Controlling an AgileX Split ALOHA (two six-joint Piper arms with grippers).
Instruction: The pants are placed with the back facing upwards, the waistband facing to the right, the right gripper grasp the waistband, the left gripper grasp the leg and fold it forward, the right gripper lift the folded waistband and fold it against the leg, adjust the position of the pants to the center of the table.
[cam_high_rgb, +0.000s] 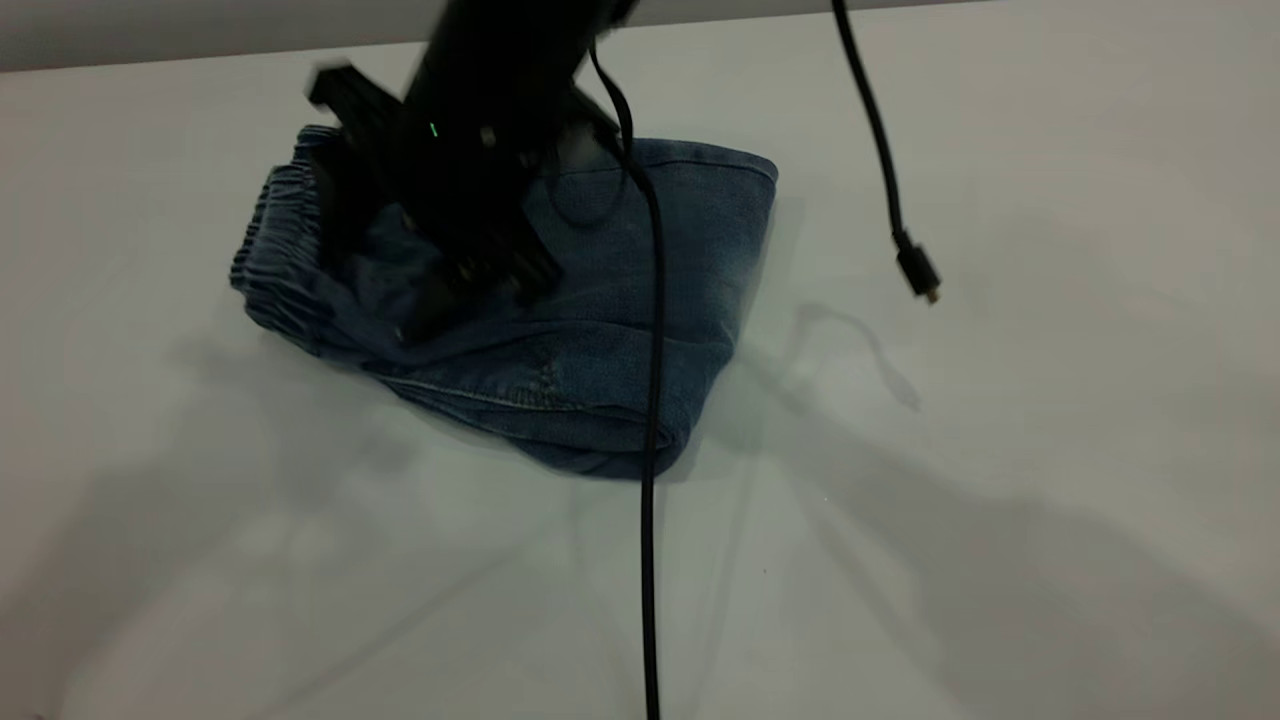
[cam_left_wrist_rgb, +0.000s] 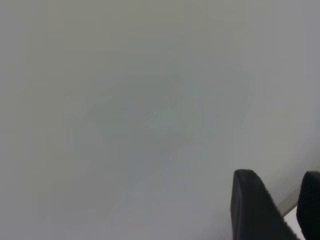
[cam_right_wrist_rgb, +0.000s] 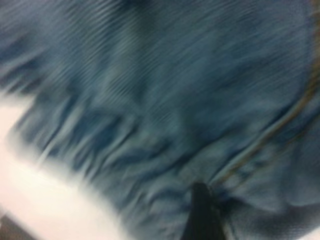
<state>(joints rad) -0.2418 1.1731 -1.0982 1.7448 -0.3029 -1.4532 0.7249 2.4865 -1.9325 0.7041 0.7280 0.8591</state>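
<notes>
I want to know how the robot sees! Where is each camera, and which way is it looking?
Exterior view: high above, looking steeply down at the table, the folded pants, a dangling cable and the right gripper on the pants.
Left wrist view: on the left arm, facing bare table; only its fingertips show.
Right wrist view: on the right arm, very close to the pants; one fingertip shows.
Shared: exterior and right wrist views both show the pants.

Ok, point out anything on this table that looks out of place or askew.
The folded blue denim pants sit left of the white table's middle, with the elastic waistband bunched unevenly under the right gripper. A loose black cable with a bare plug dangles unconnected above the table.
</notes>
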